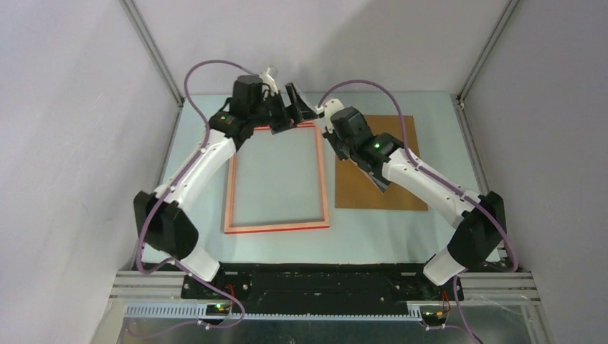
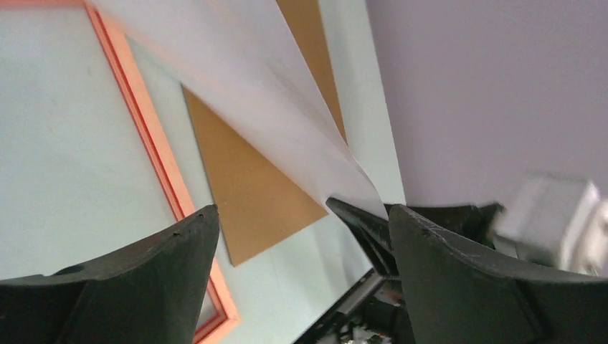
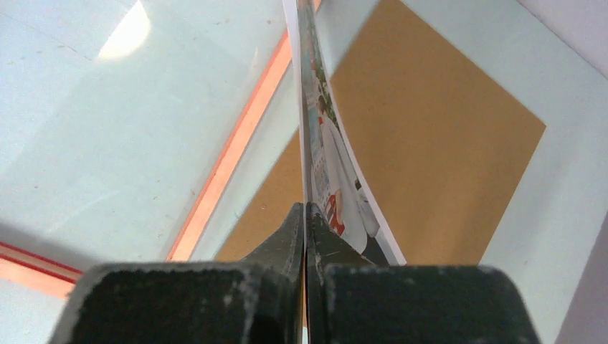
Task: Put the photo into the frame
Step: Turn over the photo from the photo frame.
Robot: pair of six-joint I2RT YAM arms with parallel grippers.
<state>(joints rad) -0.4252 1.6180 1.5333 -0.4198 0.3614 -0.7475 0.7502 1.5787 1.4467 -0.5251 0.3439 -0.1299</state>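
The photo point(image 3: 326, 150) hangs in the air edge-on, and my right gripper point(image 3: 306, 215) is shut on its near edge; the printed side faces right. In the left wrist view its white back point(image 2: 251, 93) curves down to the right gripper's fingers point(image 2: 366, 229). My left gripper point(image 2: 301, 251) is open beside that sheet, with nothing between its fingers. The frame point(image 1: 276, 175) lies flat mid-table with its orange-pink back up. Both grippers point(image 1: 290, 107) point(image 1: 323, 115) meet above its far right corner. I cannot make out the photo in the top view.
A brown backing board point(image 1: 380, 172) lies flat to the right of the frame, partly under the right arm. Grey walls with metal posts point(image 1: 154, 50) close in the table at the back and sides.
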